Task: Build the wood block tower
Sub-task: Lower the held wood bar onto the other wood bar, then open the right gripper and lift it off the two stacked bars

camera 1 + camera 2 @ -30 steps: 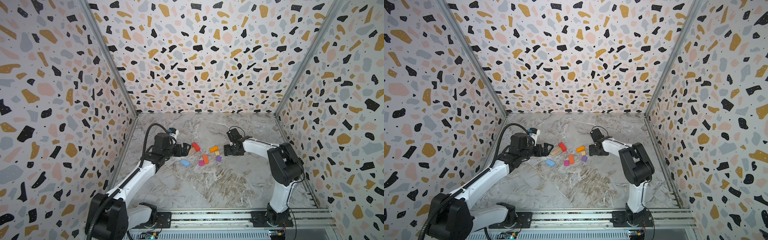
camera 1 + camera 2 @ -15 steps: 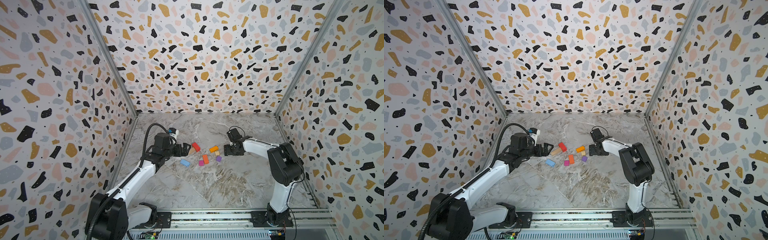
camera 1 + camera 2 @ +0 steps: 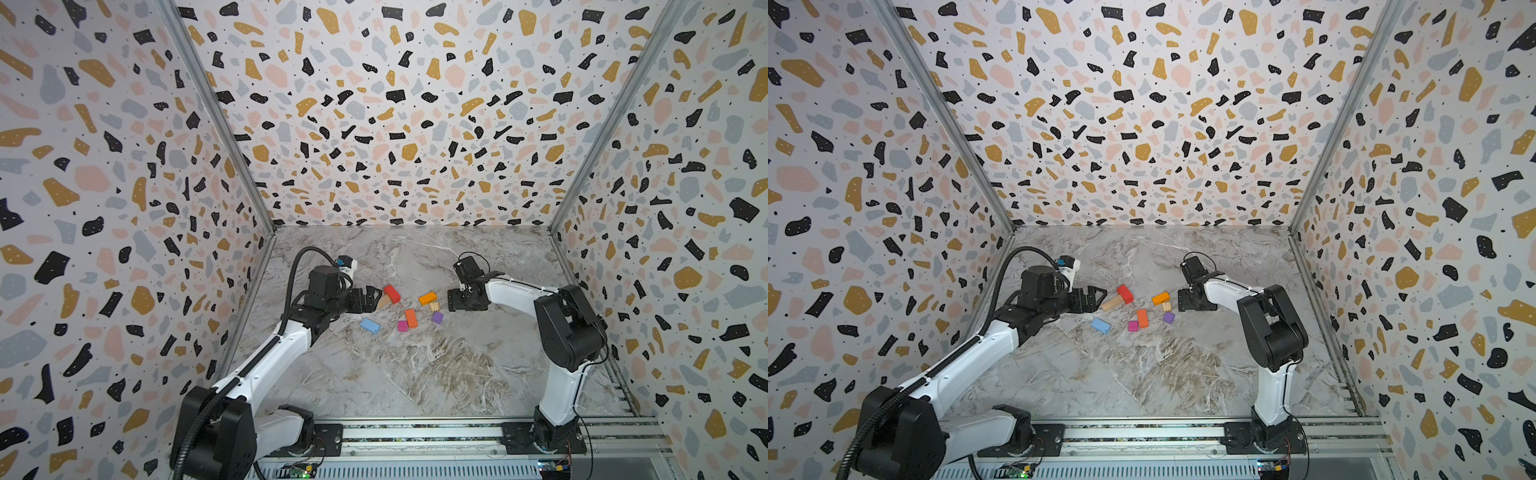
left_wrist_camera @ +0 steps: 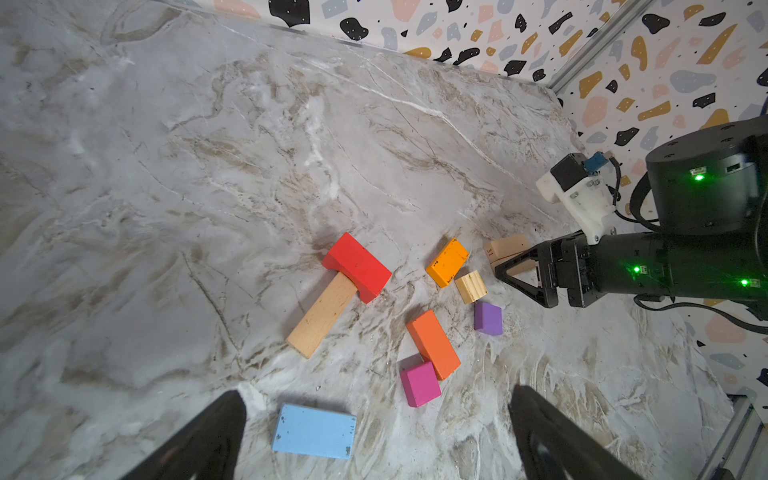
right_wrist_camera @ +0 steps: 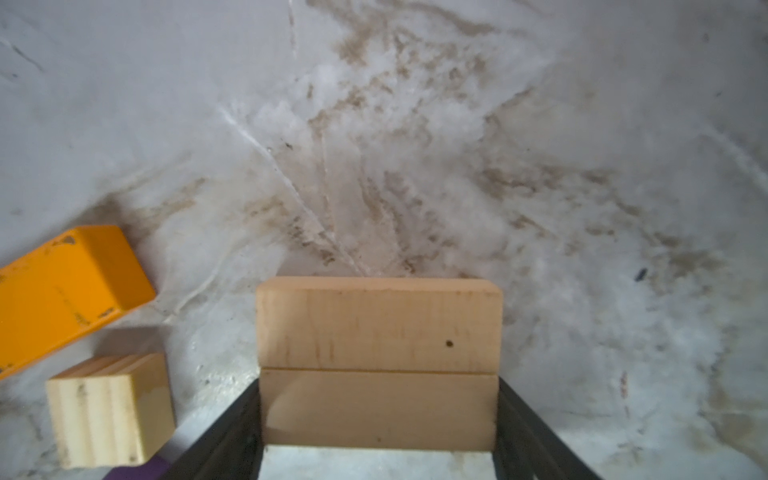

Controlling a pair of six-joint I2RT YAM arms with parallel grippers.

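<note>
R fingers: one each side of a tan bar pair, right up against both ends of the nearer bar; can't tell if clamped or just flanking.
L fingers: wide apart, nothing held; light blue block lies flat on the worktop below the gap.
Tan bar pair: two equal bars flush w/ a thin seam btwn; stacked or side by side, can't tell.
Wood blocks: loose, mid-worktop, btwn L arm and R arm.
Red block: lies across one end of long tan bar; bar's free end points toward L arm.
Yellow-orange block: flat, just beside tan cube; both near R fingers.
Purple cube: next to tan cube, on the side away from yellow-orange block; contact unclear.
Orange bar: flat, approx ctr of the group; touching magenta cube near one end.
Light blue block: apart from the rest, on L arm's side of the group.
Build state: blocks mostly in one layer; only clear overlap is red block on long tan bar.
</note>
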